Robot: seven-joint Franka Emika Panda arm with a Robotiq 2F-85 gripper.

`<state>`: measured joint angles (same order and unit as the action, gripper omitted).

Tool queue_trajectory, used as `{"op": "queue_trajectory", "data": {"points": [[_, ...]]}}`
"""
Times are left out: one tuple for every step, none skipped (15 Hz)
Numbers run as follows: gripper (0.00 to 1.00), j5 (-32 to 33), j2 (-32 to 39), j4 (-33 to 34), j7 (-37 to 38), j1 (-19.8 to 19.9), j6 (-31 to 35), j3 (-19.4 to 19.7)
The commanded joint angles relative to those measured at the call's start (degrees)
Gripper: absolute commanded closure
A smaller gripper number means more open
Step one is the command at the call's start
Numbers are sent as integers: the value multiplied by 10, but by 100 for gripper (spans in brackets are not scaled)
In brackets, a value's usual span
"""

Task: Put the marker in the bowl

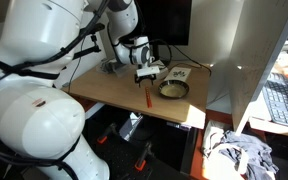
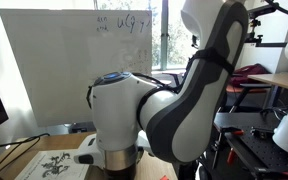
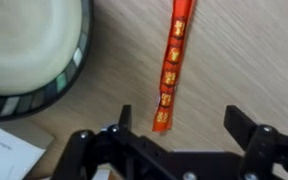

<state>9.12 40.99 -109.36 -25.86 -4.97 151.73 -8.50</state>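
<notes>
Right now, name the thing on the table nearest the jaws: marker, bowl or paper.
The marker: its end lies between the open jaws in the wrist view; the bowl sits off to one side.

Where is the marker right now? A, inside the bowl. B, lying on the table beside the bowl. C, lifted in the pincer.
B: the wrist view shows the marker flat on the table, outside the bowl, with the open pincer straddling its end.
</notes>
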Motion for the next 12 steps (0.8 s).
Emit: {"op": "queue_trajectory", "data": {"points": [[0, 10, 41, 46, -4, 8, -36, -9], [0, 14, 49, 51, 0, 5, -40, -4], [0, 16, 56, 55, 1, 4, -42, -2], [2, 16, 62, 58, 0, 6, -44, -2], [18, 18, 67, 60, -2, 8, -48, -3], [27, 20, 71, 62, -2, 8, -49, -2], [33, 23, 74, 63, -2, 7, -49, -1], [40, 25, 75, 63, -1, 7, -48, -2], [47, 28, 74, 65, -1, 7, -47, -1], [57, 30, 73, 65, 0, 6, -49, -1], [64, 31, 73, 66, 1, 5, -49, -1], [72, 30, 71, 66, 0, 5, -51, -3]]}}
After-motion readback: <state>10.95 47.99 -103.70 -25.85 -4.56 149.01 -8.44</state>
